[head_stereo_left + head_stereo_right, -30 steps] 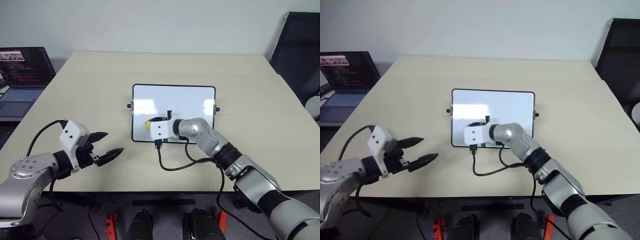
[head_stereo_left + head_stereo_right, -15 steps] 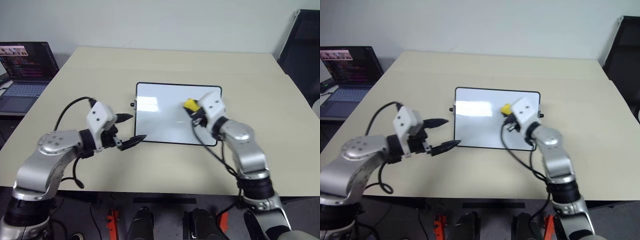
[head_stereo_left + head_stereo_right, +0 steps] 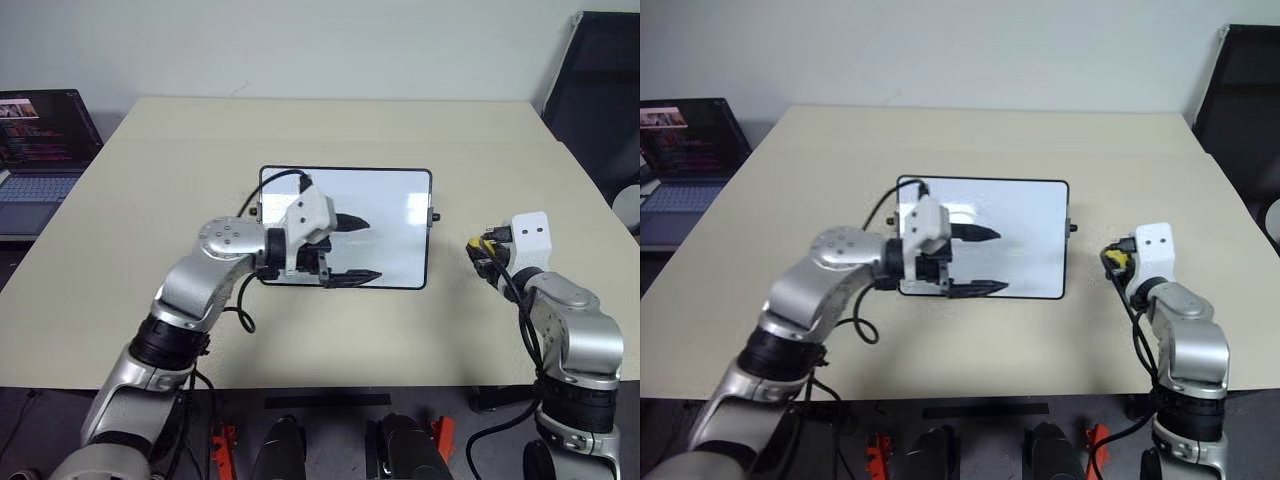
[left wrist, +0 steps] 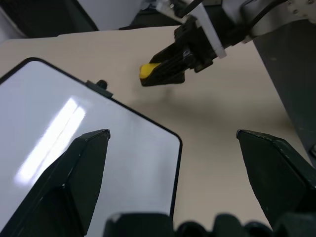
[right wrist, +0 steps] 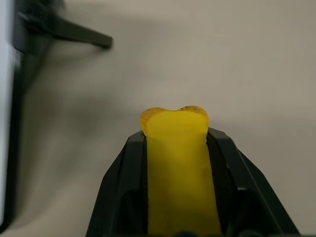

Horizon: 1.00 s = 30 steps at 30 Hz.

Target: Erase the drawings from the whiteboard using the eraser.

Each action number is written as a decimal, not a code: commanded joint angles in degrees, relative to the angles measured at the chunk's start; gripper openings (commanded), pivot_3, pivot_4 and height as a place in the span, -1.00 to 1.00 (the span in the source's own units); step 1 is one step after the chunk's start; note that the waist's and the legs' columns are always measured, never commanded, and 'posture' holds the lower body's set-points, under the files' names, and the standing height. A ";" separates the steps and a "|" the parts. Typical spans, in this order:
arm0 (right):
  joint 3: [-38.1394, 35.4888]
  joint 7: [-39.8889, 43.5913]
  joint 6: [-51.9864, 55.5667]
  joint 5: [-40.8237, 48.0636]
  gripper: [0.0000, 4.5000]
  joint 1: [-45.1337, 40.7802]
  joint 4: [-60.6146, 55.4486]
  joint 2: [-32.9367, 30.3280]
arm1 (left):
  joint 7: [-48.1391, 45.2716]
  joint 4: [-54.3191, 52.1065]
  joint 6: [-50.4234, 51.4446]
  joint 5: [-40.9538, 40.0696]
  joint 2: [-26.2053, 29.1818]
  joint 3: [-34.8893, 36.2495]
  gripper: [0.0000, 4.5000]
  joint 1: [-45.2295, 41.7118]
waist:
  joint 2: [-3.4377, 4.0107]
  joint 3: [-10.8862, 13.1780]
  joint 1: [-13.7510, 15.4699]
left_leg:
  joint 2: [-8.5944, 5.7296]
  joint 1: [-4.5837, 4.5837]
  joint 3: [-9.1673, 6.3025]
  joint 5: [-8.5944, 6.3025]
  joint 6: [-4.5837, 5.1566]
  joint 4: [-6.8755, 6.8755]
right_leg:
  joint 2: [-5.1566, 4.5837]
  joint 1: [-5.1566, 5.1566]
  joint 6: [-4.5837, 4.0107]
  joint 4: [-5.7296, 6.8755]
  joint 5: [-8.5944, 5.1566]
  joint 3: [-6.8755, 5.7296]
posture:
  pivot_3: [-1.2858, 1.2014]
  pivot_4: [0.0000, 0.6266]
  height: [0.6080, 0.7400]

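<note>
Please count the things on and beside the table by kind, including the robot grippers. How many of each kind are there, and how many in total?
Whiteboard: 1
Eraser: 1, yellow, clamped in the right gripper
Grippers: 2, the right one and the left gripper, which is open over the board
Table: 1
Laptop: 1, beside the table
Total: 6

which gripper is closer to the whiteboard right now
Left. The left gripper hovers over the whiteboard, jaws open. The right gripper is off the board's right side over the table, shut on the eraser.
</note>
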 commanded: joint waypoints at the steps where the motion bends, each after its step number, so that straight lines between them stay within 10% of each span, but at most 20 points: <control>1: -1.99 -2.83 -2.79 1.85 -0.45 -1.44 3.49 0.85 | -1.88 3.42 -4.36 2.58 -2.66 -1.94 1.00 -3.33 | 0.00 0.00 -0.01 | 0.00 -0.01 -0.01 0.00 0.00 0.01 | 0.00 0.00 0.01 0.00 0.01 0.00 | 0.03 -0.52 1.00; 11: -1.42 -6.94 -10.12 3.80 -0.45 -3.98 14.46 -0.40 | -2.58 8.82 -7.73 6.14 -8.85 -3.60 1.00 -6.09 | 0.03 0.01 -0.13 | -0.02 -0.04 -0.01 0.01 0.01 0.10 | 0.01 0.00 0.07 0.03 0.04 0.02 | 0.03 -0.52 1.00; 21: -2.23 -7.82 -14.76 6.57 0.98 -4.00 15.60 -0.94 | -0.26 4.87 -4.29 4.48 -7.89 -0.11 1.00 -2.66 | 0.04 0.02 -0.18 | -0.02 -0.04 -0.01 0.03 0.04 0.16 | 0.01 0.02 0.09 0.08 0.08 0.04 | 0.03 -0.52 1.00; 30: 3.06 -1.15 -27.51 10.00 0.98 6.70 -3.15 -0.59 | 20.56 -15.03 6.93 -0.63 -6.01 22.10 1.00 14.31 | 0.10 0.04 -0.37 | -0.01 -0.04 -0.04 0.02 0.04 0.12 | 0.02 0.01 0.10 0.06 0.07 0.04 | 0.03 -0.52 1.00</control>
